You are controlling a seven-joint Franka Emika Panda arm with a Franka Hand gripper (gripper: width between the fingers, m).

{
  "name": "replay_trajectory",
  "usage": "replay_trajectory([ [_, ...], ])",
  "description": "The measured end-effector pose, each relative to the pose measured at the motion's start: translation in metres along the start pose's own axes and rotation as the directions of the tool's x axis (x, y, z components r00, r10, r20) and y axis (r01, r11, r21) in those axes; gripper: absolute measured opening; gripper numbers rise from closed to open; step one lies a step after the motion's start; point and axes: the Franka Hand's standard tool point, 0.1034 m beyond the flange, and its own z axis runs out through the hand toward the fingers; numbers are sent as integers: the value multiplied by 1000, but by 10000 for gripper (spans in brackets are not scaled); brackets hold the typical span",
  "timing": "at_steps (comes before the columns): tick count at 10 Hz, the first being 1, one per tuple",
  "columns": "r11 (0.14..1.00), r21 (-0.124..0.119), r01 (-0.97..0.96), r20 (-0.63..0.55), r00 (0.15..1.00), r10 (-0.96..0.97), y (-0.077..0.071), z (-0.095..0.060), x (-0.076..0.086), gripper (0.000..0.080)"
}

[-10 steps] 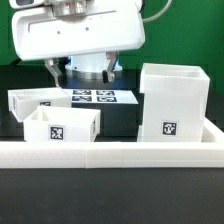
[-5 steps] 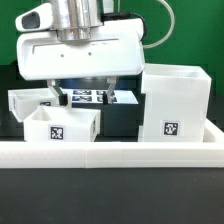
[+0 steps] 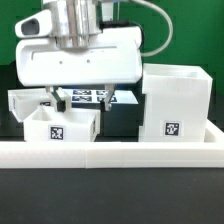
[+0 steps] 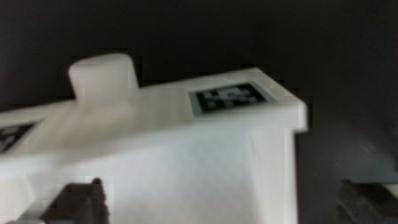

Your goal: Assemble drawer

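In the exterior view the large white shell [image 3: 173, 100] stands upright at the right, its tag facing front. Two small open-topped trays sit at the left: the front tray [image 3: 60, 126] with its tag facing front, and the back tray [image 3: 26, 100] behind it. My gripper [image 3: 80, 97] hangs open and empty over the front tray's right wall, above the table. In the wrist view a white tray part [image 4: 178, 150] with a tag and a short knob lies under the gripper [image 4: 221, 205], with one dark fingertip on each side of it, apart from it.
A long low white rail [image 3: 110, 152] runs across the front of the table. The marker board [image 3: 108, 97] lies flat behind the trays, partly hidden by my gripper. A green wall stands at the back.
My gripper has come down, closer over the trays. The trays have not moved; the shell has shifted slightly to the right.
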Motion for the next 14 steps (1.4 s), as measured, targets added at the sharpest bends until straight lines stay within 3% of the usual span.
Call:
replay_trajectory([
  [4,1000,-14,19,-24,1000,-19,2,10,2,649],
  [10,995,-17,97,-63,993,-98,7,2,19,623],
  [12,995,-17,97,-63,993,-98,7,2,18,269],
  [13,995,-18,97,-64,993,-98,7,2,18,132],
  [14,995,-18,97,-63,993,-98,7,3,18,132],
])
